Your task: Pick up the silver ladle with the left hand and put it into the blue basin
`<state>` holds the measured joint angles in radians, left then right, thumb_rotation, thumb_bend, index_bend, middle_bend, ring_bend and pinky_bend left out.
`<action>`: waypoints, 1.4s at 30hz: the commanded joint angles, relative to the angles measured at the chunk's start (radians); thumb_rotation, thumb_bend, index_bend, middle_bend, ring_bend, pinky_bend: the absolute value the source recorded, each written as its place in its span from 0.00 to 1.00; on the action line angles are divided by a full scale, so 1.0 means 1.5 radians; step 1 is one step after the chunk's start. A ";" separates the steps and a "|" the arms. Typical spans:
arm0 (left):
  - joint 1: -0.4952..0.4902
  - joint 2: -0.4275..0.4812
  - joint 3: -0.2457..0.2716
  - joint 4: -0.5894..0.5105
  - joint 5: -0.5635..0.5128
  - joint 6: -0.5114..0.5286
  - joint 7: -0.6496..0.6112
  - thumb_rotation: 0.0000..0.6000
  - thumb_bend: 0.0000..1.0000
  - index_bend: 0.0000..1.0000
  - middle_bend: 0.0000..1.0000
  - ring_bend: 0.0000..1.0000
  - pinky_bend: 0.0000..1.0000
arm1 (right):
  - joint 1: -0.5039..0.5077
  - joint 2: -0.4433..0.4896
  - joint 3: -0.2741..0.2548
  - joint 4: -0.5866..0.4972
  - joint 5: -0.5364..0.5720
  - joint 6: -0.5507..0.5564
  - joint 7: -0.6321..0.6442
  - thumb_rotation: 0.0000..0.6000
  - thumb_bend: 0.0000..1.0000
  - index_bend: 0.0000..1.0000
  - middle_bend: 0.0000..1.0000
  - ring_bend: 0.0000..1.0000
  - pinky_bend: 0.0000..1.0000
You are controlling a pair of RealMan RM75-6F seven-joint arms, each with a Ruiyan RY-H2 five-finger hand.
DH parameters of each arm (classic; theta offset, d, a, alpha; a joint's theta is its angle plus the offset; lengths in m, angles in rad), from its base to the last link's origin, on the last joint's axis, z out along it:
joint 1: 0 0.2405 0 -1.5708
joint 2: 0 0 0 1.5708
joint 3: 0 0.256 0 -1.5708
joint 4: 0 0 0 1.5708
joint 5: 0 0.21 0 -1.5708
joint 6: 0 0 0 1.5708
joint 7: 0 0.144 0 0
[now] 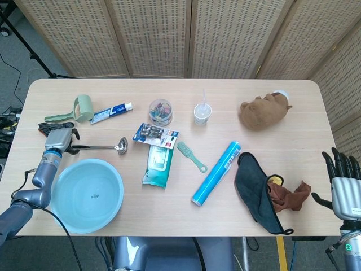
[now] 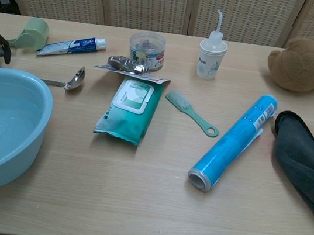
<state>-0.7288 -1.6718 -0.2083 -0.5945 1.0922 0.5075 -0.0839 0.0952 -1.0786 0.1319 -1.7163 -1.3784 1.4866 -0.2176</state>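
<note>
1. One silver ladle (image 1: 107, 147) lies flat on the table (image 1: 180, 214), bowl end near the battery pack (image 1: 156, 134), handle end running under the left hand (image 1: 58, 139).
2. The left hand sits right at the handle tip; can't tell if it's actually gripping.
3. One blue basin (image 1: 87, 195) just in front of the ladle.
4. The right hand (image 1: 344, 183) is off the table's right edge, fingers spread, holding nothing.
5. One each: toothpaste tube (image 1: 111, 113), wet wipes pack (image 1: 158, 165), green brush (image 1: 191, 156), blue roll (image 1: 216, 173).

One ladle (image 1: 107, 147), one basin (image 1: 62, 209), one toothpaste tube (image 1: 111, 113), two cloths (image 1: 256, 189).
</note>
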 commanded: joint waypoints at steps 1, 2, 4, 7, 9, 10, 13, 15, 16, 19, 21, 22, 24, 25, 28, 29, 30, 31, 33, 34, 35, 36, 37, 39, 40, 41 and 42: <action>-0.002 -0.005 -0.002 0.005 -0.002 -0.001 0.003 1.00 0.23 0.45 1.00 0.99 1.00 | 0.000 0.000 0.000 0.000 0.001 0.000 0.000 1.00 0.00 0.00 0.00 0.00 0.00; -0.003 -0.008 -0.003 0.009 -0.003 -0.002 0.004 1.00 0.23 0.45 1.00 0.99 1.00 | 0.000 0.000 0.000 -0.001 0.001 -0.001 0.000 1.00 0.00 0.00 0.00 0.00 0.00; -0.005 -0.017 -0.004 0.019 -0.004 -0.003 0.006 1.00 0.24 0.45 1.00 0.99 1.00 | 0.000 0.001 0.000 -0.001 0.001 -0.001 0.000 1.00 0.00 0.00 0.00 0.00 0.00; -0.008 -0.030 -0.007 0.036 -0.007 -0.012 0.002 1.00 0.25 0.45 1.00 0.99 1.00 | 0.000 0.001 -0.001 -0.001 0.002 -0.001 -0.001 1.00 0.00 0.00 0.00 0.00 0.00; -0.010 -0.036 -0.008 0.046 -0.006 -0.016 0.000 1.00 0.25 0.45 1.00 0.99 1.00 | 0.000 0.001 -0.001 -0.001 0.002 -0.002 -0.002 1.00 0.00 0.00 0.00 0.00 0.00; -0.011 -0.040 -0.009 0.051 -0.006 -0.019 -0.002 1.00 0.25 0.45 1.00 0.99 1.00 | 0.000 0.001 0.000 -0.001 0.003 -0.002 -0.003 1.00 0.00 0.00 0.00 0.00 0.00; -0.014 -0.049 -0.008 0.065 -0.001 -0.025 -0.008 1.00 0.26 0.45 1.00 0.99 1.00 | 0.001 0.000 0.000 0.000 0.004 -0.002 -0.004 1.00 0.00 0.00 0.00 0.00 0.00; -0.015 -0.053 -0.008 0.072 0.002 -0.027 -0.011 1.00 0.26 0.45 1.00 0.99 1.00 | 0.001 0.000 0.000 0.000 0.005 -0.003 -0.005 1.00 0.00 0.00 0.00 0.00 0.00; -0.016 -0.055 -0.008 0.075 0.004 -0.027 -0.013 1.00 0.26 0.45 1.00 0.99 1.00 | 0.001 0.000 0.000 0.000 0.006 -0.003 -0.005 1.00 0.00 0.00 0.00 0.00 0.00; -0.015 -0.061 -0.005 0.086 0.008 -0.035 -0.015 1.00 0.26 0.45 1.00 0.99 1.00 | 0.002 -0.001 0.000 0.001 0.007 -0.006 -0.005 1.00 0.00 0.00 0.00 0.00 0.00; -0.015 -0.066 -0.005 0.093 0.009 -0.040 -0.017 1.00 0.26 0.45 1.00 0.99 1.00 | 0.002 -0.001 0.000 0.001 0.007 -0.006 -0.004 1.00 0.00 0.00 0.00 0.00 0.00; -0.015 -0.069 -0.006 0.096 0.009 -0.043 -0.020 1.00 0.26 0.45 1.00 0.99 1.00 | 0.003 -0.001 0.000 0.001 0.007 -0.006 -0.004 1.00 0.00 0.00 0.00 0.00 0.00; -0.015 -0.073 -0.007 0.102 0.011 -0.046 -0.025 1.00 0.26 0.45 1.00 0.99 1.00 | 0.002 -0.001 0.000 0.001 0.007 -0.006 -0.004 1.00 0.00 0.00 0.00 0.00 0.00; -0.015 -0.075 -0.007 0.105 0.013 -0.046 -0.026 1.00 0.26 0.45 1.00 0.99 1.00 | 0.002 0.000 0.000 0.001 0.008 -0.006 -0.003 1.00 0.00 0.00 0.00 0.00 0.00; -0.016 -0.076 -0.007 0.106 0.016 -0.045 -0.030 1.00 0.27 0.47 1.00 0.99 1.00 | 0.002 0.000 0.000 0.000 0.007 -0.005 -0.003 1.00 0.00 0.00 0.00 0.00 0.00; -0.016 -0.077 -0.007 0.107 0.018 -0.045 -0.032 1.00 0.29 0.50 1.00 0.99 1.00 | 0.002 0.001 0.000 0.000 0.007 -0.005 -0.003 1.00 0.00 0.00 0.00 0.00 0.00; -0.016 -0.077 -0.007 0.107 0.019 -0.043 -0.033 1.00 0.32 0.55 1.00 0.99 1.00 | 0.002 0.001 0.000 -0.001 0.006 -0.004 -0.002 1.00 0.00 0.00 0.00 0.00 0.00; -0.016 -0.077 -0.007 0.107 0.022 -0.040 -0.035 1.00 0.36 0.63 1.00 0.99 1.00 | 0.002 0.001 0.000 -0.001 0.006 -0.004 -0.002 1.00 0.00 0.00 0.00 0.00 0.00; -0.015 -0.078 -0.007 0.107 0.024 -0.037 -0.037 1.00 0.41 0.75 1.00 0.99 1.00 | 0.001 0.002 -0.001 -0.002 0.005 -0.003 -0.001 1.00 0.00 0.00 0.00 0.00 0.00; -0.015 -0.078 -0.009 0.107 0.025 -0.034 -0.039 1.00 0.45 0.81 1.00 0.99 1.00 | 0.001 0.002 -0.001 -0.003 0.005 -0.003 0.000 1.00 0.00 0.00 0.00 0.00 0.00; -0.015 -0.077 -0.010 0.106 0.025 -0.029 -0.042 1.00 0.48 0.83 1.00 0.99 1.00 | 0.001 0.002 -0.001 -0.003 0.004 -0.002 0.000 1.00 0.00 0.00 0.00 0.00 0.00; -0.014 -0.076 -0.013 0.103 0.026 -0.021 -0.047 1.00 0.51 0.85 1.00 0.99 1.00 | 0.000 0.003 -0.001 -0.004 0.003 -0.002 0.002 1.00 0.00 0.00 0.00 0.00 0.00; -0.013 -0.073 -0.015 0.099 0.027 -0.017 -0.052 1.00 0.55 0.87 1.00 0.99 1.00 | 0.000 0.003 -0.001 -0.005 0.003 -0.001 0.002 1.00 0.00 0.00 0.00 0.00 0.00; -0.012 -0.060 -0.017 0.087 0.034 0.000 -0.061 1.00 0.58 0.87 1.00 0.99 1.00 | 0.000 0.004 -0.002 -0.006 0.002 -0.001 0.004 1.00 0.00 0.00 0.00 0.00 0.00; -0.011 -0.055 -0.018 0.081 0.036 0.006 -0.064 1.00 0.60 0.88 1.00 0.99 1.00 | 0.000 0.005 -0.002 -0.006 0.001 -0.002 0.004 1.00 0.00 0.00 0.00 0.00 0.00; -0.011 -0.049 -0.020 0.074 0.037 0.013 -0.068 1.00 0.60 0.88 1.00 0.99 1.00 | 0.000 0.005 -0.002 -0.007 0.001 -0.002 0.005 1.00 0.00 0.00 0.00 0.00 0.00; -0.010 -0.042 -0.022 0.065 0.039 0.021 -0.071 1.00 0.61 0.88 1.00 0.99 1.00 | 0.000 0.005 -0.003 -0.007 0.000 -0.002 0.005 1.00 0.00 0.00 0.00 0.00 0.00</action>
<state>-0.7462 -1.7518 -0.2358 -0.4781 1.1438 0.5210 -0.1794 0.0950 -1.0712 0.1282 -1.7267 -1.3787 1.4841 -0.2104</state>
